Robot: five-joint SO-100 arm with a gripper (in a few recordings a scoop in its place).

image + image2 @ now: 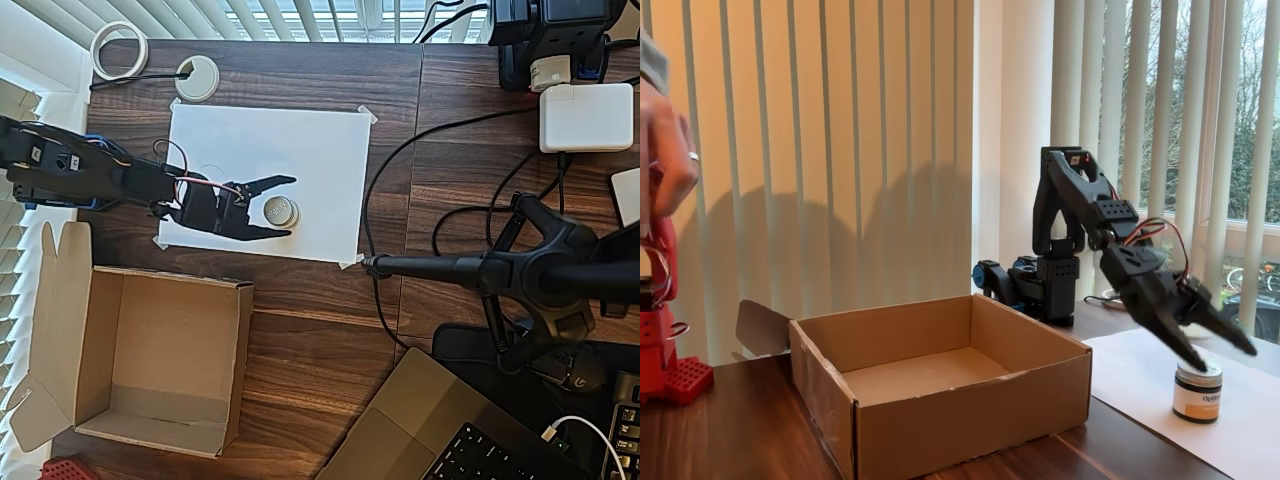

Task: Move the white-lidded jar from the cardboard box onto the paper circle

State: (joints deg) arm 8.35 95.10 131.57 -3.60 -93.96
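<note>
From overhead, the white-lidded jar sits on the white paper sheet, and the claw is spread wide around it, fingers either side, gripping nothing. The cardboard box lies apart on the dark counter. In the fixed view, the claw hangs spread just above the jar, with the box well to the left.

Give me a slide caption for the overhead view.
Open gripper straddles the jar on the paper; the box sits empty.
</note>
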